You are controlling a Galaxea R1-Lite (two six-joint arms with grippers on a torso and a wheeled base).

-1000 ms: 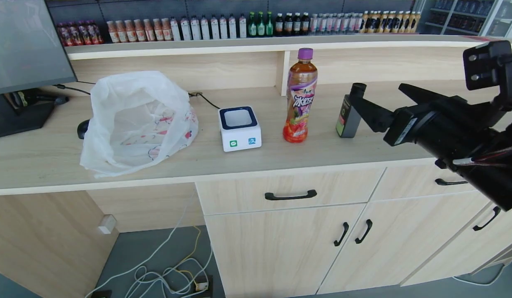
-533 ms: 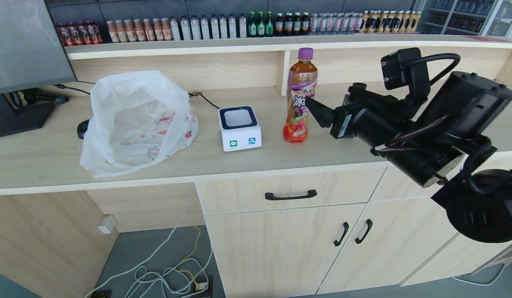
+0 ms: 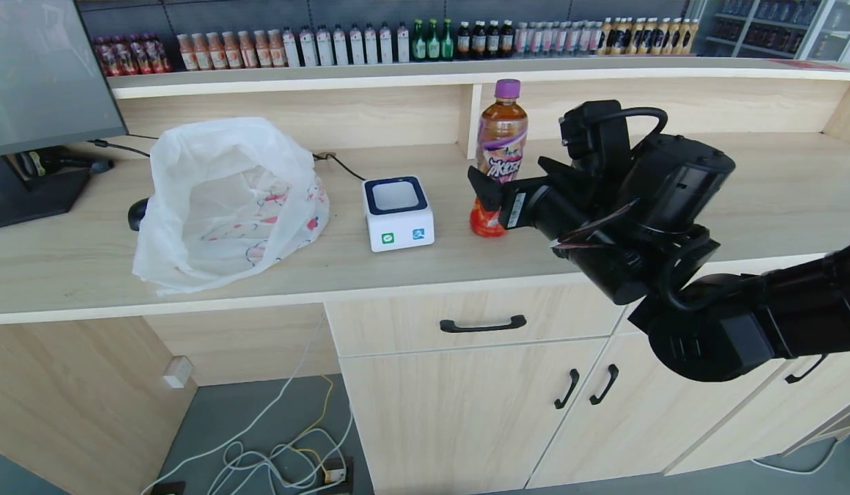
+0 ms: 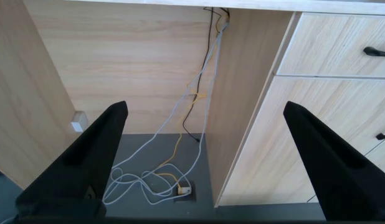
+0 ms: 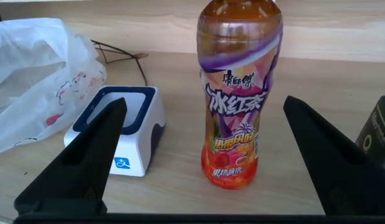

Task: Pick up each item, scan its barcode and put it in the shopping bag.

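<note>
On the surface (image 3: 67, 265), the shopping bag (image 3: 225, 199) sits left of centre, the scanner (image 3: 397, 213) mid-frame, the bottle (image 3: 500, 137) right of it.

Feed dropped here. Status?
Right gripper open, facing tea bottle, upright beside scanner. Left gripper open, below counter. Dark box right of tea bottle.

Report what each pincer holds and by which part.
Nothing is held. The left pincer is open on air; the right pincer is open toward the bottle, not gripping it.

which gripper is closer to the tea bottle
Right. The right gripper is open close beside the tea bottle on the counter. The left gripper is open below that counter, facing floor cables.
</note>
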